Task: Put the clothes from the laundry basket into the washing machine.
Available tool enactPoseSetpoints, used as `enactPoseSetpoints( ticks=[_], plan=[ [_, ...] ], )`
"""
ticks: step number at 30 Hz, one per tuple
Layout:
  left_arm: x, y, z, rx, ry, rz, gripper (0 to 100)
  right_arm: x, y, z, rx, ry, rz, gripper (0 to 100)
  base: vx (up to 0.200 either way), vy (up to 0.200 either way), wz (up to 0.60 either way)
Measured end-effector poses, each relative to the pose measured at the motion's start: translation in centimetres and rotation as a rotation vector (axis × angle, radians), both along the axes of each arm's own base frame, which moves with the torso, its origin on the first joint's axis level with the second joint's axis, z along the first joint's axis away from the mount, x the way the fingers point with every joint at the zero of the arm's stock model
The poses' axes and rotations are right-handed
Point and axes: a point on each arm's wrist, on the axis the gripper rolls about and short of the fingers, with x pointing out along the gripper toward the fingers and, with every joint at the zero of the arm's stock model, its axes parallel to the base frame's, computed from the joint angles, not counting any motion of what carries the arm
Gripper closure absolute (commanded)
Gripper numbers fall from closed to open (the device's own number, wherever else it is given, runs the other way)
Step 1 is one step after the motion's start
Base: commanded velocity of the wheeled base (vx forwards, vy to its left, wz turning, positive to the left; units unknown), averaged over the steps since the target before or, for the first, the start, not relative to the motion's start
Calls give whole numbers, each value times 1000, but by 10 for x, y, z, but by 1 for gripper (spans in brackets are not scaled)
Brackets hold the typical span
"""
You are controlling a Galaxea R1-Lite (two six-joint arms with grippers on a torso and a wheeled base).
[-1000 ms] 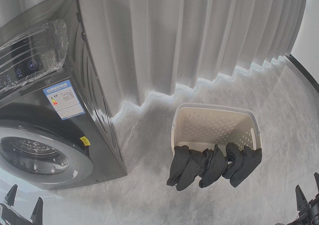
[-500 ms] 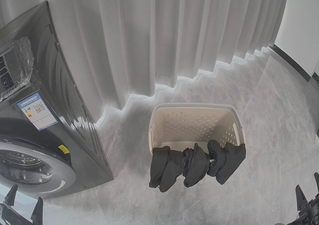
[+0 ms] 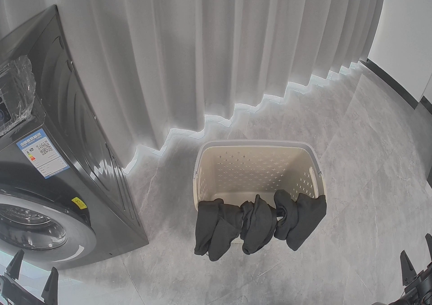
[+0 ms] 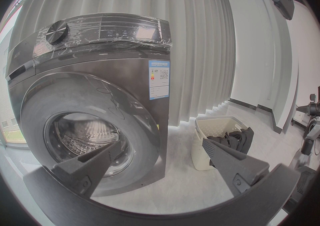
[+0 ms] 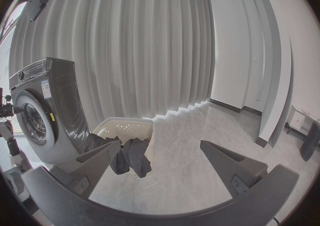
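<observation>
Your left gripper (image 3: 33, 270) sits low at 7 o'clock in the head view. Its two dark fingers point up and are spread apart with nothing between them. Your right gripper (image 3: 416, 249) sits at 5 o'clock, likewise released and holding nothing. Both arms are drawn in close to you, well apart from the work. The washing machine (image 3: 90, 162) stands at 9 o'clock with its round door (image 3: 31, 229) turned toward you. The laundry basket (image 3: 256, 143) stands on the grey floor (image 3: 369, 148) just off centre toward 5 o'clock, near the machine but not touching it. The white curtain (image 3: 225, 49) hangs behind both at 12 o'clock. The clothes (image 3: 258, 225), a dark bundle, hang over the basket's rim on its 6 o'clock side and drape down the outer wall. The left wrist view gives you what the head view cuts off: the machine's whole front, the dial (image 4: 56, 32) on the film-wrapped control panel (image 4: 110, 33), and the drum's ribbed metal through the round door, framed by the open jaws. The right wrist view shows you the basket from the side, with cloth trailing down its outside wall, and the left gripper far off beside the machine's front.
</observation>
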Motion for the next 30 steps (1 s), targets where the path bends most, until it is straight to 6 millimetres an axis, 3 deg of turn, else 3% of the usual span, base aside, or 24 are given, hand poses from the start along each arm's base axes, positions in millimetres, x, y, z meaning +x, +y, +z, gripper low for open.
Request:
enactPoseSetpoints(
  ticks=[3,12,24,30],
  plan=[
    [0,0,0,0,0,-1,0,0,0,0,0,0,-1,0,0,0,0],
    [0,0,0,1,0,0,0,0,0,0,0,0,-1,0,0,-200,0],
    [0,0,0,1,0,-1,0,0,0,0,0,0,-1,0,0,0,0],
    [0,0,0,0,0,-1,0,0,0,0,0,0,-1,0,200,0,0]
  ],
)
